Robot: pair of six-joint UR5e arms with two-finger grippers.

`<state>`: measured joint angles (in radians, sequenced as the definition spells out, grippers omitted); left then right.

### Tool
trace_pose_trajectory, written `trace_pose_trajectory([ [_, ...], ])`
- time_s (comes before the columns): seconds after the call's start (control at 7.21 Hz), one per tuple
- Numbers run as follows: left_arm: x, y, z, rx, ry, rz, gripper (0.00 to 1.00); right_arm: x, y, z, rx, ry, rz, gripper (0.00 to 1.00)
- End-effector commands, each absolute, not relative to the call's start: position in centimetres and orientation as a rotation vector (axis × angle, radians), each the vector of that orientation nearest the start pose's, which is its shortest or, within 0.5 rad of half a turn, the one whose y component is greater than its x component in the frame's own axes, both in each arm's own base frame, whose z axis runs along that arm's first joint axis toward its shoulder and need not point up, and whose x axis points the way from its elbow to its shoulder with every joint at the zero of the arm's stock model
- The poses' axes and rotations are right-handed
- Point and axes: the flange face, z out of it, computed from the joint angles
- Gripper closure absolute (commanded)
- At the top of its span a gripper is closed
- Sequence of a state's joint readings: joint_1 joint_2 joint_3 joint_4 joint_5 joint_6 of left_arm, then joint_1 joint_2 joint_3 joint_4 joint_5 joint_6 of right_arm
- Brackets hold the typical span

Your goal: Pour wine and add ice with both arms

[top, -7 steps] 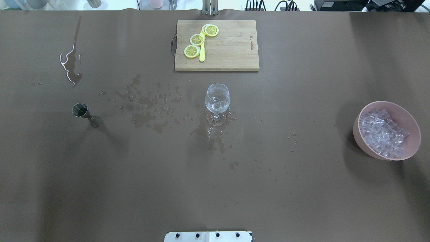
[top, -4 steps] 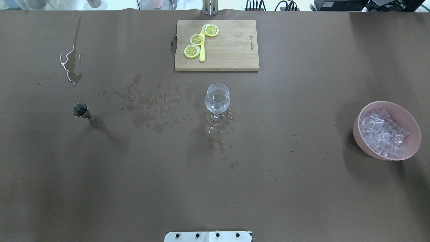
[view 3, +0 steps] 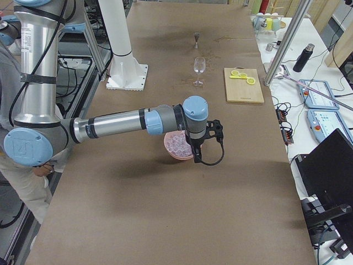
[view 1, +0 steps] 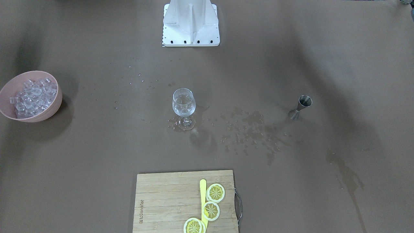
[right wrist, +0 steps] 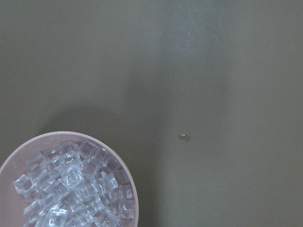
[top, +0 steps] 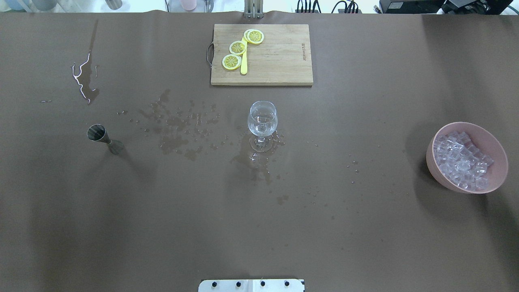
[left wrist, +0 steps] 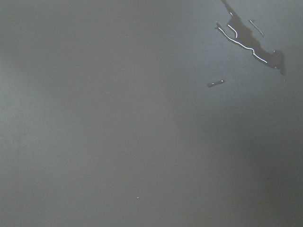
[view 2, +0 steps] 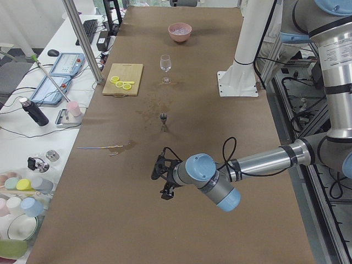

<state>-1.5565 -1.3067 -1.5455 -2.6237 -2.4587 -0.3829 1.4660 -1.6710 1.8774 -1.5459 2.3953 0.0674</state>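
Observation:
A clear wine glass stands upright mid-table, also in the front view; whether it holds any wine is hard to tell. A pink bowl at the right holds several clear ice cubes, also seen in the right wrist view. A steel jigger stands at the left. My left gripper hovers over bare table, to the left of the jigger. My right gripper hangs to the right of the bowl. Both show only in the side views, and they are open.
A wooden cutting board with three lemon slices and a yellow stick lies behind the glass. Wet droplets spread between jigger and glass, and a spill streak lies far left. The white pedestal stands at my base.

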Motion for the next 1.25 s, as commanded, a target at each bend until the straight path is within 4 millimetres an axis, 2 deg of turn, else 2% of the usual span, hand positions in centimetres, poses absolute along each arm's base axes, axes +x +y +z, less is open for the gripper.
trace_pose_trajectory([
  [0.0,-3.8,-42.7,60.4,0.592,1.085,0.132,0.02,1.0,-45.9,54.7,0.145,-0.837,-0.131,0.00],
  [0.14,-1.0,-43.0,59.0,0.583,1.146,0.228,0.02,1.0,-45.9,55.0,0.136,-0.836,-0.128,0.00],
  [0.28,0.5,-43.8,57.7,0.607,1.160,0.251,0.02,1.0,-45.8,55.1,0.133,-0.838,-0.126,0.00],
  [0.42,5.1,-45.9,55.0,0.667,1.168,0.366,0.02,1.0,-45.7,55.2,0.130,-0.838,-0.125,0.00],
  [0.55,8.7,-46.3,54.8,0.777,1.086,0.385,0.02,1.0,-45.8,55.6,0.124,-0.837,-0.123,0.00],
  [0.69,10.5,-46.0,54.1,0.938,1.033,0.377,0.02,1.0,-45.8,56.2,0.112,-0.836,-0.118,0.00],
  [0.83,11.1,-45.4,53.9,0.976,1.040,0.410,0.02,0.9,-45.8,56.3,0.110,-0.836,-0.119,0.00],
  [0.97,12.5,-44.6,53.3,1.033,1.071,0.459,0.02,0.8,-45.8,56.3,0.110,-0.837,-0.121,0.00],
  [1.11,13.9,-44.0,53.8,1.039,1.093,0.492,0.02,0.8,-45.9,56.2,0.110,-0.837,-0.123,0.00],
])
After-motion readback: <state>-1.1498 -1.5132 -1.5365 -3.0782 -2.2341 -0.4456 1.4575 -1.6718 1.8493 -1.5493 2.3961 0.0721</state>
